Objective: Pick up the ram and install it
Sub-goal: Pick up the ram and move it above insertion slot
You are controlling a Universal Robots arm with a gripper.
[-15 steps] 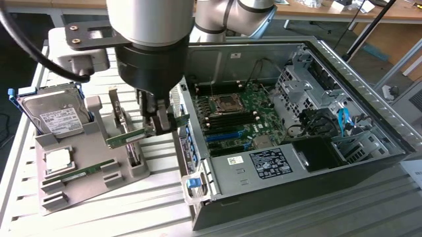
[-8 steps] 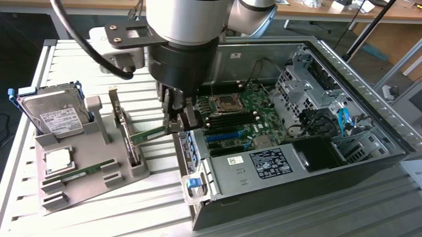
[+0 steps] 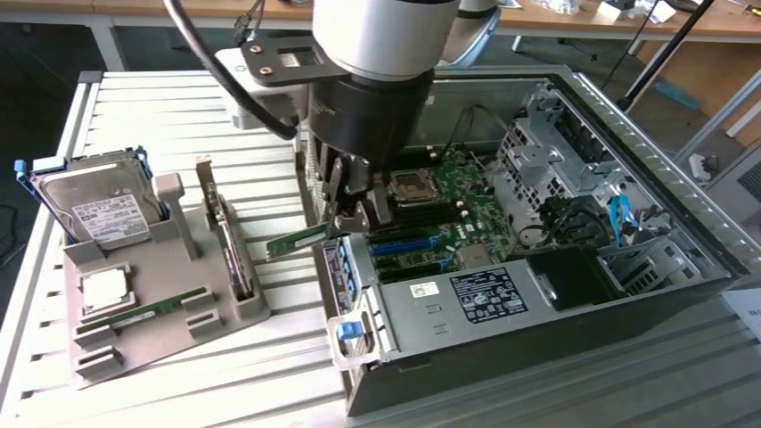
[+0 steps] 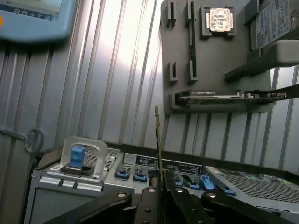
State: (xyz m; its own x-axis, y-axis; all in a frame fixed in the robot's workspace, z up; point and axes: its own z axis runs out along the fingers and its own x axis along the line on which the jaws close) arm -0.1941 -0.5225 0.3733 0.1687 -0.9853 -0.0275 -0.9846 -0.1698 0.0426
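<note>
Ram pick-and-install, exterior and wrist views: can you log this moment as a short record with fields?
gripper: the gripper is shut on the ram, above the open case's edge on the holder's side
ram: green end sticks out of the fingers toward the exterior view's left; not seated in the motherboard
holder: the grey holder lies beside the case and carries a second memory stick, processor chip, hard drive and upright card
case: open, motherboard exposed
</note>
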